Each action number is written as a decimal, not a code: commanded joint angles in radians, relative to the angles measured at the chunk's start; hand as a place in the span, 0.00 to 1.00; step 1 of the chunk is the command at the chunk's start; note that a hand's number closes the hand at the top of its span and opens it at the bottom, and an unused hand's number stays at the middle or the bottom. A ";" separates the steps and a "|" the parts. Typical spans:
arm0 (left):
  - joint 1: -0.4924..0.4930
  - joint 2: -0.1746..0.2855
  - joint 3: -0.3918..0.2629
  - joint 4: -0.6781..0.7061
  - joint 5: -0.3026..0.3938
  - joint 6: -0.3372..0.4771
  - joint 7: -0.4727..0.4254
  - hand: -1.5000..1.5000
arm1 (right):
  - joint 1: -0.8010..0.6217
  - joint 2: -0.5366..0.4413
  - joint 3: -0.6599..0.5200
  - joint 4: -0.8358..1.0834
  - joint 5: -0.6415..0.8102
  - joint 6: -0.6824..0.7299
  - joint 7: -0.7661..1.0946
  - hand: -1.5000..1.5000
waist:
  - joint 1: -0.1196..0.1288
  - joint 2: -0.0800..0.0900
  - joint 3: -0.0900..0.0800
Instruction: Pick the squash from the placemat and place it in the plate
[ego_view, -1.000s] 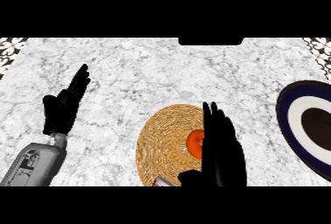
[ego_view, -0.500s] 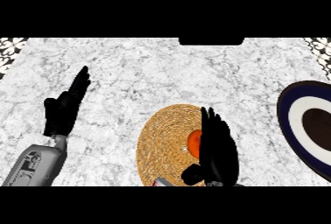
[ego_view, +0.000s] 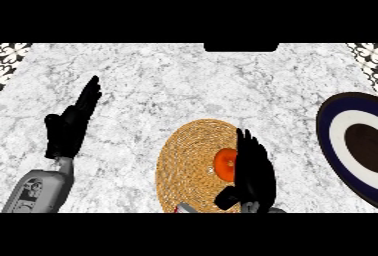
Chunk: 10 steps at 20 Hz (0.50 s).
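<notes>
Orange, likely light and slick, the squash (ego_view: 224, 160) sat on the placemat (ego_view: 184, 160), best wrapped round its sides by the right hand (ego_view: 252, 167), fingers straight beside it.

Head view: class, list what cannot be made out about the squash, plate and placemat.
Squash: head view, right side hidden by the right hand; contact cannot be told.
Plate: head view, cut off by the right edge.
Placemat: head view, right part under the hand, bottom cut off.

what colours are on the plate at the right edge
The plate has a dark navy rim, white ring and dark brown centre, seen in the head view.
</notes>
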 joint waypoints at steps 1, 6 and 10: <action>-0.076 -0.035 0.040 0.128 -0.009 -0.019 -0.053 0.50 | -0.066 0.013 0.027 0.074 -0.036 -0.037 0.107 0.00 | -0.003 0.002 0.000; -0.059 -0.047 0.026 0.039 -0.048 -0.012 0.025 0.50 | -0.013 -0.033 -0.034 0.104 0.066 -0.104 -0.064 1.00 | -0.003 0.000 0.000; -0.032 -0.058 0.071 0.063 -0.060 -0.035 -0.036 0.50 | -0.016 -0.005 -0.060 0.190 0.086 -0.153 -0.107 1.00 | -0.002 0.000 0.000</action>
